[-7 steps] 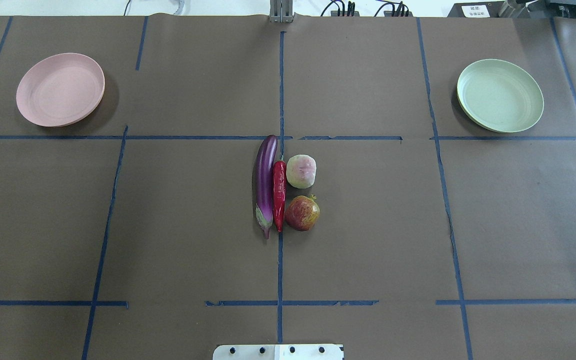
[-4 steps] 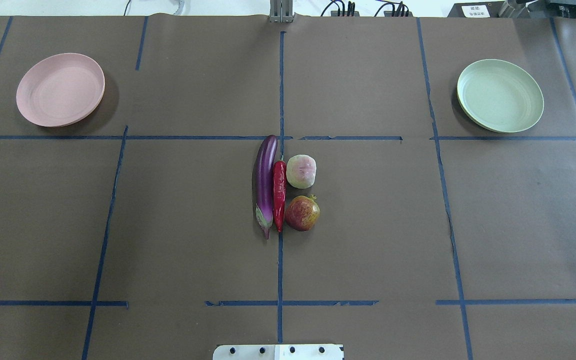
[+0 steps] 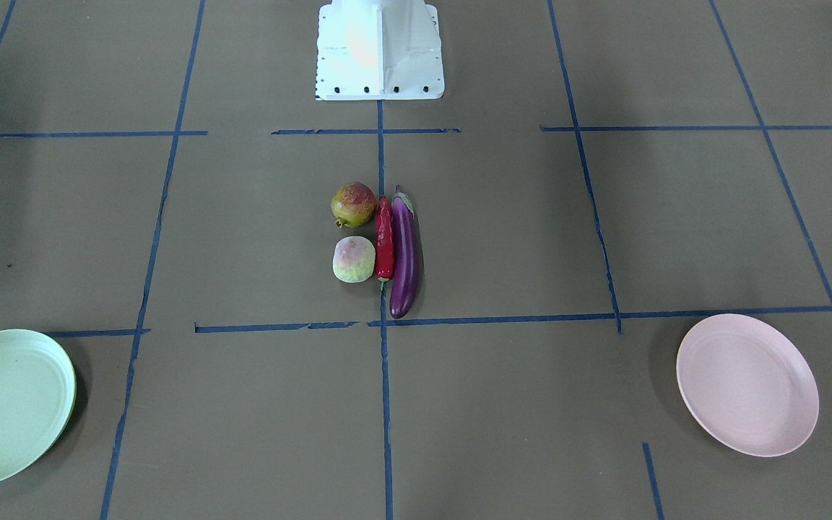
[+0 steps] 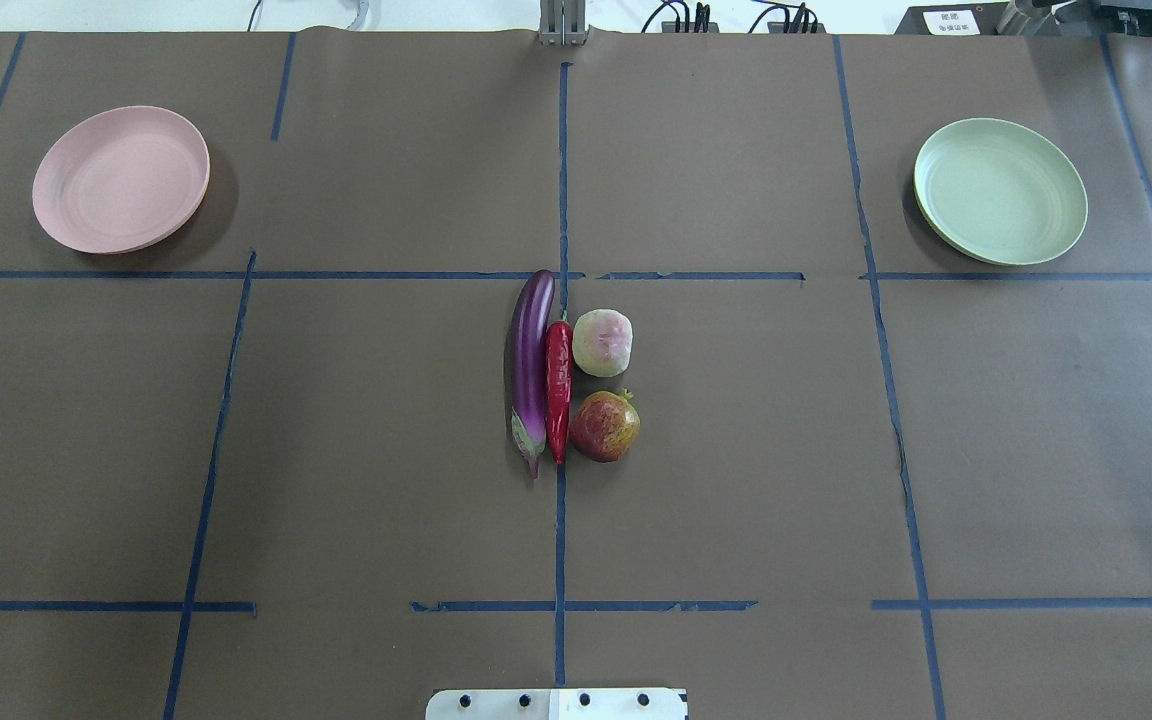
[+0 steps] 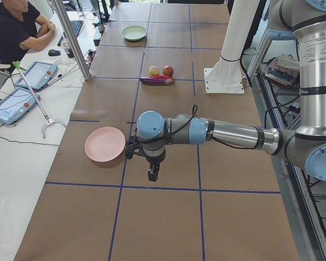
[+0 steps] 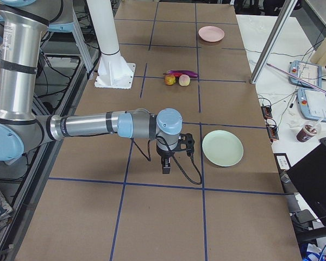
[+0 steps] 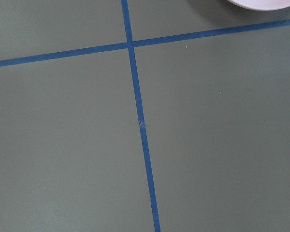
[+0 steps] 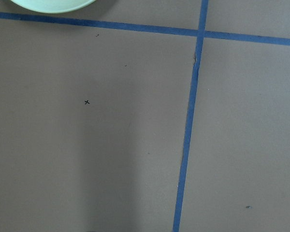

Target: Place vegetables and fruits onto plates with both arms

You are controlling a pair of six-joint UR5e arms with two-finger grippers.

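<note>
Mid worktop [image 4: 336,450]: eggplant [image 4: 530,370] and chili [image 4: 558,390] lie side by side, touching. Pale green fruit [image 4: 602,343] and dark red fruit [image 4: 605,427] sit against the chili on the robot's right, the dark red one nearer the base. Pink plate [image 4: 120,179] sits far left, green plate [image 4: 1000,191] far right. Left pincer [image 5: 152,175] hangs just beside the pink plate, right pincer [image 6: 166,167] near the green plate. Both are empty. Can't tell the opening of either.

Eggplant [image 3: 404,253], chili [image 3: 385,238] touching — plates [image 3: 747,383] apart.
</note>
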